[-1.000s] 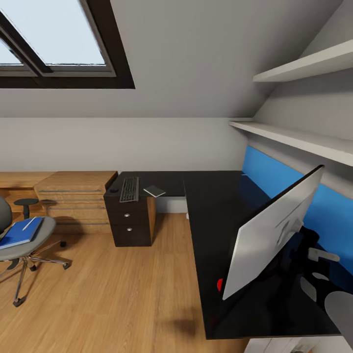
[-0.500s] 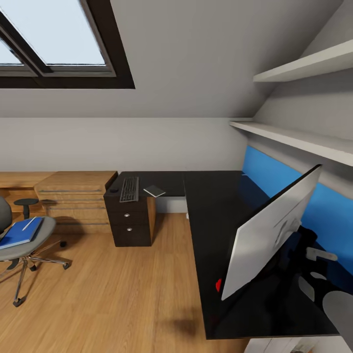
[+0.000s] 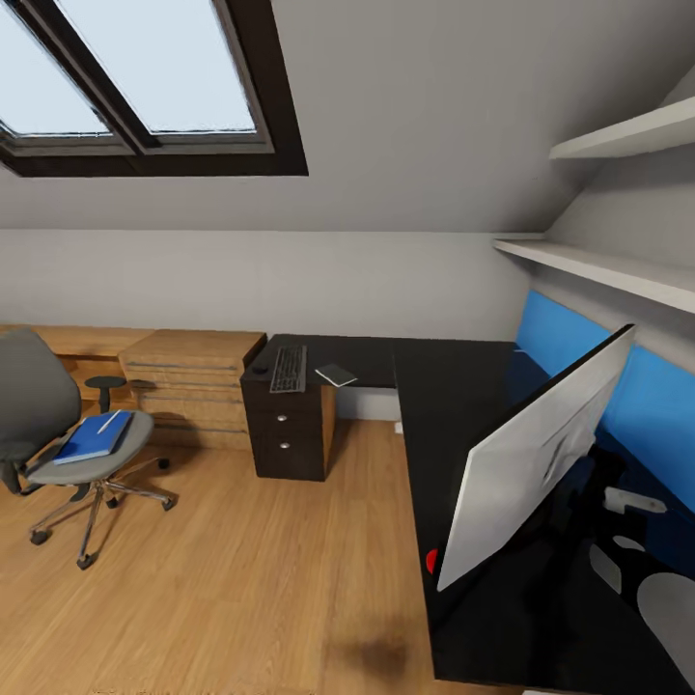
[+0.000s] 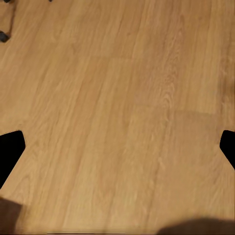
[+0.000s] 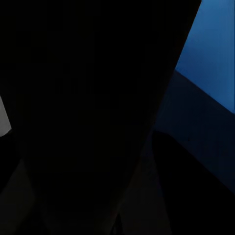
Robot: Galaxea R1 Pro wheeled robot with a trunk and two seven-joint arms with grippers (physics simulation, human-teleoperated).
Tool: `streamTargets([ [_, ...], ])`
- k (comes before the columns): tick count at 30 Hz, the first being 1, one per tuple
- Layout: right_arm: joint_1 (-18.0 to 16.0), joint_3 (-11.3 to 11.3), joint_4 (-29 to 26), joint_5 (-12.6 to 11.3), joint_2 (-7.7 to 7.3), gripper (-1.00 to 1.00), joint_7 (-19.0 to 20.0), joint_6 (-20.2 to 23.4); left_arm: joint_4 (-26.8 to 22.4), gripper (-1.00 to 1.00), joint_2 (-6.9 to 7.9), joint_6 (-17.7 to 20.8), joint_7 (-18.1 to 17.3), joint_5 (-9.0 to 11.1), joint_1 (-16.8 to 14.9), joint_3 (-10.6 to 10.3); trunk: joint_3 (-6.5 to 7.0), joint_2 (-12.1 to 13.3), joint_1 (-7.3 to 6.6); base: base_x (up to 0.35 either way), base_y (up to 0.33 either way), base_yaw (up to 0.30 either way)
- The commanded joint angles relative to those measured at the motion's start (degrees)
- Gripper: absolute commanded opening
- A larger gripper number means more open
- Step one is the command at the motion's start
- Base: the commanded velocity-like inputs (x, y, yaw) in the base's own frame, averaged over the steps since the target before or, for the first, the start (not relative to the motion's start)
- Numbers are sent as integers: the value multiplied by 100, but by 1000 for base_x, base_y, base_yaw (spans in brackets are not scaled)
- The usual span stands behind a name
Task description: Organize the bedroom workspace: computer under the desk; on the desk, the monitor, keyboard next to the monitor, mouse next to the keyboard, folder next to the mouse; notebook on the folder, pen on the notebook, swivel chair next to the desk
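A white-backed monitor (image 3: 536,463) is held tilted by my right gripper over the black L-shaped desk (image 3: 454,405) at the right. The keyboard (image 3: 289,368), a dark mouse (image 3: 260,369) and a grey notebook (image 3: 336,375) lie on the desk's far wing above a drawer cabinet. At the left, the grey swivel chair (image 3: 39,405) carries the blue folder (image 3: 92,437) with a pen (image 3: 109,422) on it. My left gripper (image 4: 117,147) hangs open over bare floor, its fingertips (image 4: 10,152) wide apart. The right wrist view is dark, close against the monitor's back, with the fingers indistinct.
A wooden dresser (image 3: 193,386) stands against the back wall beside the black drawer cabinet (image 3: 288,434). Two wall shelves (image 3: 598,265) run above a blue panel (image 3: 579,357). A small red object (image 3: 432,560) sits by the monitor's foot. Wood floor (image 3: 241,560) stretches between chair and desk.
The head camera has turned left, so the room slid right and the whole chair came into view. The monitor kept its place in the picture while the desk shifted under it.
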Motion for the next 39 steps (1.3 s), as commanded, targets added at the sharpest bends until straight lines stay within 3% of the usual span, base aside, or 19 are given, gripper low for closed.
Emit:
streamTargets([
  [1, 0, 147, 12, -17, 90, -100, 22, -14, 8, 100, -3, -16, 22, 43, -7, -52, -8, -5, 1, 0, 0, 277],
  [14, 0, 142, 6, -17, 90, -100, 22, -8, 8, 100, -4, -16, 53, 43, -7, -52, -8, -5, 1, 0, -14, 120],
  [27, 0, 148, 5, -11, 90, -100, 22, -8, 8, 100, -2, -16, 45, 49, -7, -52, -8, -5, 1, 0, -249, 1],
  [39, 0, 151, 12, -8, 90, -100, 20, -8, 8, 100, -2, -16, 54, 47, -7, -52, -8, -5, 1, 0, -121, 0],
])
